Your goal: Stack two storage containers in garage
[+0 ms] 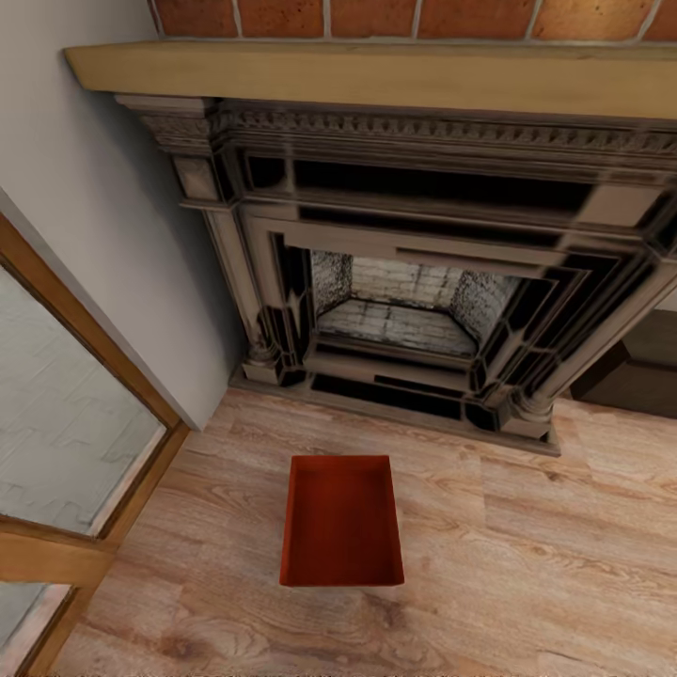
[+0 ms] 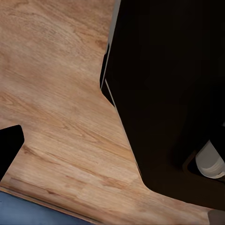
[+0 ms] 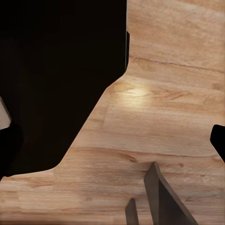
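One orange-red storage container (image 1: 342,533) sits empty on the light wood-plank floor (image 1: 527,545) of the living room, a short way in front of the fireplace (image 1: 414,282). In the right wrist view, my right gripper (image 3: 112,140) hangs over bare planks with its dark fingertips (image 3: 9,145) far apart at the picture's two sides, open and empty. In the left wrist view, one dark fingertip (image 2: 9,145) of my left gripper (image 2: 112,140) shows at the edge. The other is lost against the robot's black base (image 2: 173,93). Nothing is held there.
The ornate dark fireplace surround and wooden mantel (image 1: 376,75) stand against the brick wall ahead. A wood-framed glass door (image 1: 66,442) stands at the left. The end of a dark low bench (image 1: 639,367) shows at the right. Grey pointed shapes (image 3: 159,201) lie on the floor by my right gripper.
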You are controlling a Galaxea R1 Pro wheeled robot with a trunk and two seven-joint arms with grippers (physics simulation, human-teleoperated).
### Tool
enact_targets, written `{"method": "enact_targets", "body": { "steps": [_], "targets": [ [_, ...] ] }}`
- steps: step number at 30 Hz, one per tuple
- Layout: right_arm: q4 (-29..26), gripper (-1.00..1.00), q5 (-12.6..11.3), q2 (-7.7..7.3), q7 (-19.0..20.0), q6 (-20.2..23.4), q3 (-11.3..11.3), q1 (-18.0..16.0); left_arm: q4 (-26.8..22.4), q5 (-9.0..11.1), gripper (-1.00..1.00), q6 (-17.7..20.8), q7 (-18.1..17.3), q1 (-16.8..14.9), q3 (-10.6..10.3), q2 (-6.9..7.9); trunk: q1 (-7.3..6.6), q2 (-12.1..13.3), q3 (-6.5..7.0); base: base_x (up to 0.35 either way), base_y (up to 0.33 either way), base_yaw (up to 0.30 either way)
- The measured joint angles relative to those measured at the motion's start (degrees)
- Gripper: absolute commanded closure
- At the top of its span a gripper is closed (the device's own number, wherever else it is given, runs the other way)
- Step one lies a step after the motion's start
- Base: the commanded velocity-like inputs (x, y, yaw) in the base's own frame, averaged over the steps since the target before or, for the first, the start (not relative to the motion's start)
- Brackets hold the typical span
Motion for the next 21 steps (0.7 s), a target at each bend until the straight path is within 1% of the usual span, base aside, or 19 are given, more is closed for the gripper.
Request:
{"method": "enact_targets", "body": {
  "steps": [7,21],
  "targets": [
    [0.0,-1.0,-0.2,-0.09,0.1,0.0,-0.1,0.0,0.0,0.0,-1.0,0.0,0.0,0.0,0.0,0.0,0.0,0.0,-0.65,0.0,0.0,0.0],
    [0.0,-1.0,0.3,-0.18,0.5,-0.2,0.0,0.0,0.0,0.0,-1.0,0.0,0.0,0.0,0.0,0.0,0.0,0.0,-1.95,0.0,0.0,0.0]
  ]
}}
